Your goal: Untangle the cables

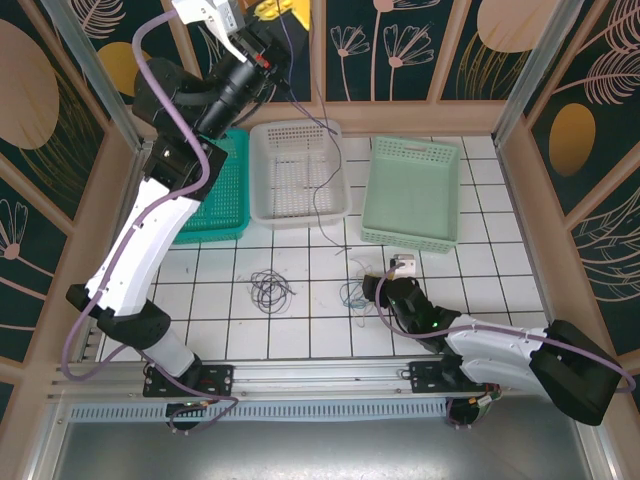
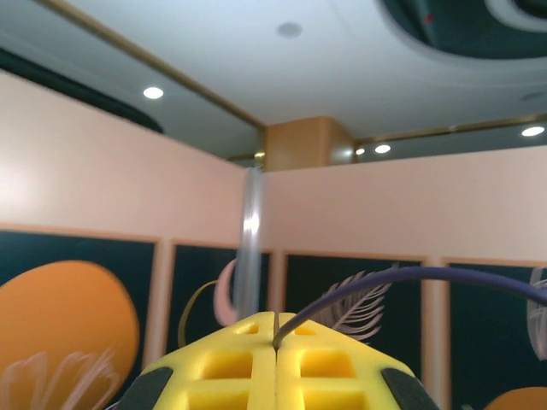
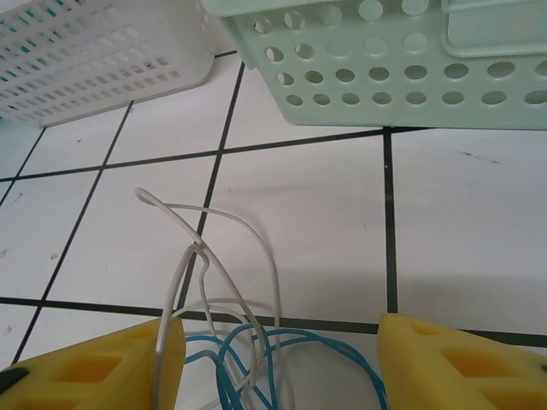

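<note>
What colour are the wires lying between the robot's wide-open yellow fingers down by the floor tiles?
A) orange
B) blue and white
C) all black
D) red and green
B: in the right wrist view, a blue cable and a white cable lie between the open fingers of the right gripper.

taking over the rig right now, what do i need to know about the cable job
Grippers: the left gripper is shut on the dark cable and raised high. The cable hangs down across the white basket toward the table. The right gripper is open and low, with its fingers either side of the blue cable and white cable.
Things: blue and white lie looped together. A dark tangle lies to their left.
Done: one dark cable lifted.
Left: part blue from white, loosen the dark tangle.
</note>
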Robot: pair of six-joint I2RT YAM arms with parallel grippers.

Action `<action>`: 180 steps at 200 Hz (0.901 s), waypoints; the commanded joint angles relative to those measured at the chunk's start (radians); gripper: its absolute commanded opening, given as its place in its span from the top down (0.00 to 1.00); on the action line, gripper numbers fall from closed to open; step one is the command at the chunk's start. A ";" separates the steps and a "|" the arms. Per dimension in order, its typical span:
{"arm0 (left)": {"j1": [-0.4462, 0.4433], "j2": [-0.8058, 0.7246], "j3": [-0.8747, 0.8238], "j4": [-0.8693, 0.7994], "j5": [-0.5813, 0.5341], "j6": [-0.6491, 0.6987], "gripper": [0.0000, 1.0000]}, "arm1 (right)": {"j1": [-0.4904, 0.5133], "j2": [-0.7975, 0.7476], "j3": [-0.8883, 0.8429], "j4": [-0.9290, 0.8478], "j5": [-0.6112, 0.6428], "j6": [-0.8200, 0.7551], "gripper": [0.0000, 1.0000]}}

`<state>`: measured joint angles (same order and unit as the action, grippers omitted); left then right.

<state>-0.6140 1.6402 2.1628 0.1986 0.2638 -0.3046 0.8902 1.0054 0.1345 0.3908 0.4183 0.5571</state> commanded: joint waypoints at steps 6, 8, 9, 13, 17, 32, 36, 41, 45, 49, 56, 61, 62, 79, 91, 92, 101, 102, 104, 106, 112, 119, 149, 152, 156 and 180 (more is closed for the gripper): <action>0.096 0.041 -0.036 0.042 -0.020 -0.061 1.00 | 0.007 -0.015 0.004 -0.028 0.005 0.009 0.38; 0.103 0.046 -0.039 0.041 -0.020 -0.064 1.00 | 0.008 -0.016 0.004 -0.028 0.004 0.009 0.38; 0.105 0.048 -0.039 0.042 -0.020 -0.066 1.00 | 0.007 -0.015 0.004 -0.028 0.003 0.008 0.38; 0.121 0.058 -0.042 0.042 -0.018 -0.072 1.00 | 0.007 -0.016 0.004 -0.029 0.001 0.008 0.38; 0.134 0.066 -0.044 0.042 -0.016 -0.081 1.00 | 0.007 -0.017 0.004 -0.029 -0.001 0.007 0.38; 0.184 0.118 -0.050 0.043 0.008 -0.129 1.00 | 0.007 -0.019 0.004 -0.032 -0.005 0.007 0.38; 0.195 0.129 -0.052 0.047 0.019 -0.143 1.00 | 0.007 -0.018 0.004 -0.031 -0.007 0.007 0.38; 0.206 0.141 -0.055 0.051 0.030 -0.155 1.00 | 0.008 -0.019 0.004 -0.032 -0.006 0.006 0.38; 0.213 0.150 -0.060 0.054 0.038 -0.161 1.00 | 0.007 -0.018 0.004 -0.032 -0.008 0.006 0.38; 0.219 0.158 -0.064 0.055 0.042 -0.163 1.00 | 0.007 -0.018 0.004 -0.032 -0.006 0.006 0.38; 0.223 0.170 -0.074 0.055 0.042 -0.160 1.00 | 0.008 -0.018 0.006 -0.035 -0.006 0.006 0.38; 0.224 0.178 -0.082 0.054 0.043 -0.158 1.00 | 0.007 -0.018 0.007 -0.037 -0.005 0.006 0.38; 0.225 0.179 -0.084 0.054 0.043 -0.158 1.00 | 0.007 -0.019 0.007 -0.038 -0.004 0.006 0.38; 0.228 0.208 -0.107 0.052 0.064 -0.158 1.00 | 0.007 -0.019 0.010 -0.044 -0.001 0.007 0.38; 0.229 0.230 -0.120 0.042 0.077 -0.162 1.00 | 0.007 -0.019 0.013 -0.049 -0.001 0.007 0.38; 0.229 0.231 -0.121 0.041 0.077 -0.163 1.00 | 0.007 -0.018 0.013 -0.049 -0.001 0.007 0.38; 0.230 0.243 -0.132 0.033 0.085 -0.163 1.00 | 0.007 -0.018 0.016 -0.054 0.002 0.007 0.38; 0.230 0.245 -0.134 0.033 0.086 -0.164 1.00 | 0.007 -0.018 0.017 -0.055 0.002 0.007 0.38; 0.230 0.248 -0.137 0.032 0.087 -0.163 1.00 | 0.008 -0.019 0.016 -0.058 0.002 0.007 0.38; 0.231 0.250 -0.141 0.031 0.089 -0.164 1.00 | 0.008 -0.019 0.017 -0.058 0.001 0.008 0.38; 0.232 0.254 -0.154 0.028 0.088 -0.164 1.00 | 0.007 -0.019 0.019 -0.061 0.003 0.009 0.38; 0.235 0.258 -0.173 0.025 0.082 -0.165 1.00 | 0.007 -0.019 0.019 -0.064 0.003 0.009 0.38; 0.240 0.255 -0.286 0.004 0.032 -0.144 1.00 | 0.007 -0.019 0.019 -0.069 0.004 0.013 0.38; 0.240 0.257 -0.294 -0.001 0.026 -0.140 1.00 | 0.007 -0.018 0.020 -0.068 0.005 0.013 0.38; 0.240 0.257 -0.308 -0.009 0.016 -0.135 1.00 | 0.008 -0.018 0.019 -0.068 0.005 0.015 0.38; 0.240 0.263 -0.391 -0.057 -0.043 -0.114 0.99 | 0.008 -0.018 0.020 -0.072 0.008 0.015 0.38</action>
<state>-0.3813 1.8957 1.8389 0.1844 0.2848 -0.4477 0.8902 1.0008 0.1352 0.3336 0.4179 0.5575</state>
